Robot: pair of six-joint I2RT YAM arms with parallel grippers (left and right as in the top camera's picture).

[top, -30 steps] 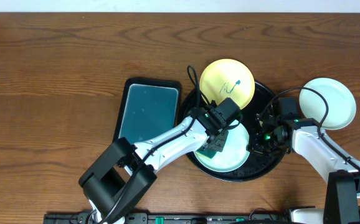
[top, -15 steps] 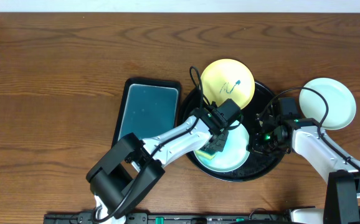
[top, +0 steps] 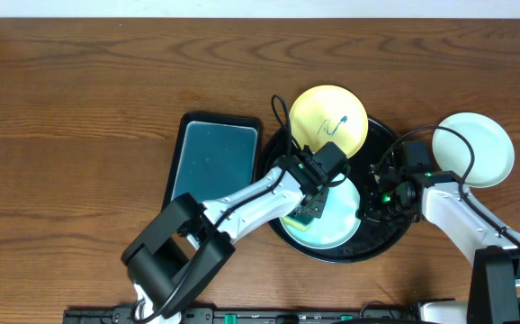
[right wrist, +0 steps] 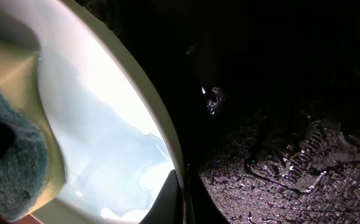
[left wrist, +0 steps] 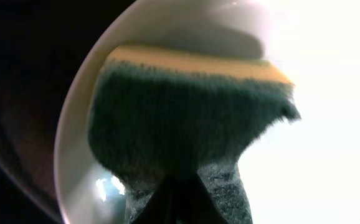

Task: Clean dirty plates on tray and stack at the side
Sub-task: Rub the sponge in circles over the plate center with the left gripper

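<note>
A pale mint-white plate (top: 336, 223) lies in the black tray (top: 381, 243). My left gripper (top: 312, 209) is shut on a yellow-green sponge (left wrist: 180, 106) and presses it on that plate (left wrist: 329, 124). My right gripper (top: 366, 209) is shut on the plate's right rim (right wrist: 167, 149); the sponge (right wrist: 12, 149) shows at the left of the right wrist view. A pale yellow plate (top: 329, 120) with a teal scribble rests on the tray's back rim. A second mint-white plate (top: 476, 148) lies on the wood to the right of the tray.
A rectangular teal tray (top: 213, 162) with a dark rim lies just left of the black tray. Brown wood-grain tabletop (top: 89, 108) spreads to the left and back. The arms' cables loop over the tray area.
The left gripper and sponge shifted very slightly on the plate. The right arm and the plates have not moved.
</note>
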